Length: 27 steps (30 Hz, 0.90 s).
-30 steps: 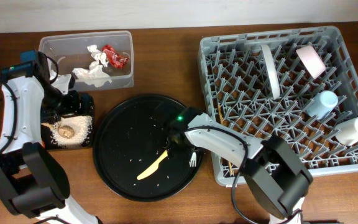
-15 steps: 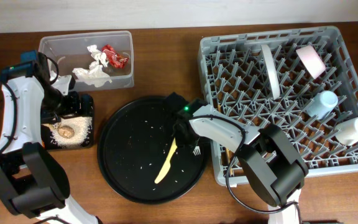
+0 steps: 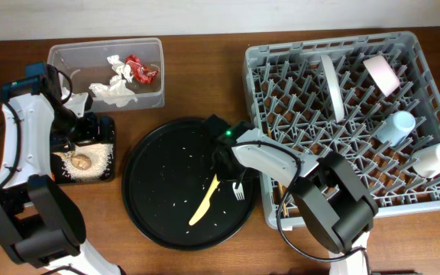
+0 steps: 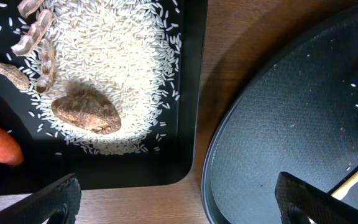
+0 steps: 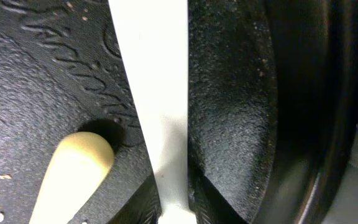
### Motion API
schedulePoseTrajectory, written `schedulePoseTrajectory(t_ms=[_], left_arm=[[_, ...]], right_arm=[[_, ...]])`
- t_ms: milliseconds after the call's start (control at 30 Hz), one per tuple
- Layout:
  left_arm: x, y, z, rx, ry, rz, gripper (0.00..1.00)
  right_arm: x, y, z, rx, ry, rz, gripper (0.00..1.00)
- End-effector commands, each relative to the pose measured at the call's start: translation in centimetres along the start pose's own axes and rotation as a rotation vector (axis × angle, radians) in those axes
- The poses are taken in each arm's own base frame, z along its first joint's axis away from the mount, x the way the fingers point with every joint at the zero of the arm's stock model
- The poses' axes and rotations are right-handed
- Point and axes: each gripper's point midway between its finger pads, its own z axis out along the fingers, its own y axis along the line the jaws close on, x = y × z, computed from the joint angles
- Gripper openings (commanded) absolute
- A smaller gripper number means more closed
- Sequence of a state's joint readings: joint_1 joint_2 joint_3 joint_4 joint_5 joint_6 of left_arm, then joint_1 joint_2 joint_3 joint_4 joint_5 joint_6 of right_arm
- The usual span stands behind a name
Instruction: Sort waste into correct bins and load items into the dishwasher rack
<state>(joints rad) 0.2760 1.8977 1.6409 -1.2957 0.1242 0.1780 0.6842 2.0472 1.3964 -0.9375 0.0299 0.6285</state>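
The right gripper (image 5: pixel 173 208) clamps the white fork (image 5: pixel 157 93), its handle running top to bottom, on the round black tray (image 3: pixel 155 168) at frame centre. Beside it the yellow utensil (image 3: pixel 204 202) slants lower-left to upper-right, steeper than a second ago. Far left, the left gripper (image 4: pixel 179 200) has its fingers wide apart.

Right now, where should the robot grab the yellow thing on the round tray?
Probably best to take the yellow utensil by its thin middle, from straight above, with the jaws turned across its slant. It lies flat on the tray, so there's no way in from the side, and its upper end sits close by the fork.
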Motion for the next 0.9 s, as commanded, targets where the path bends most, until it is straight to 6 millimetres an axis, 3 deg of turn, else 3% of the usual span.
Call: schedulePoseTrajectory(t_ms=[0, 133, 200, 267, 300, 367, 433, 533, 733, 800, 833, 867], left_arm=[[-0.2, -0.3, -0.8, 0.006, -0.025, -0.004, 0.99], [-0.2, -0.3, -0.8, 0.006, -0.025, -0.004, 0.99], [-0.2, -0.3, -0.8, 0.006, -0.025, -0.004, 0.99], [-0.3, -0.3, -0.8, 0.006, -0.026, -0.004, 0.99], [-0.3, -0.3, -0.8, 0.006, -0.026, -0.004, 0.99], [-0.3, -0.3, -0.8, 0.006, -0.026, -0.004, 0.99], [-0.3, -0.3, -0.8, 0.006, -0.026, -0.004, 0.99], [-0.3, -0.3, -0.8, 0.006, -0.026, -0.004, 0.99], [-0.3, -0.3, -0.8, 0.006, -0.026, -0.004, 0.99], [-0.3, -0.3, -0.8, 0.006, -0.026, -0.004, 0.99], [-0.2, -0.3, -0.8, 0.006, -0.026, -0.004, 0.99], [-0.2, -0.3, -0.8, 0.006, -0.026, -0.004, 1.00]], right_arm=[[0.0, -1.1, 0.0, 0.047, -0.007, 0.010, 0.10], [0.1, -1.2, -1.5, 0.037, -0.019, 0.007, 0.04], [-0.2, -0.2, -5.4, -0.054, -0.074, -0.078, 0.04], [-0.9, 0.1, -12.3, -0.122, -0.196, -0.180, 0.04], [-1.5, -0.5, -15.3, -0.133, -0.269, -0.177, 0.04], [-2.6, -2.7, -18.6, -0.125, -0.356, -0.126, 0.04], [-3.3, -6.0, -18.7, -0.088, -0.346, -0.047, 0.04], [-3.7, -10.5, -16.5, -0.040, -0.279, 0.063, 0.04], [-2.4, -10.9, -10.9, -0.002, -0.172, 0.057, 0.04], [-2.6, -10.8, -10.9, -0.005, -0.181, 0.057, 0.04], [-2.6, -10.8, -10.9, -0.005, -0.182, 0.057, 0.18], [-2.7, -10.8, -11.0, -0.006, -0.185, 0.058, 0.44]])
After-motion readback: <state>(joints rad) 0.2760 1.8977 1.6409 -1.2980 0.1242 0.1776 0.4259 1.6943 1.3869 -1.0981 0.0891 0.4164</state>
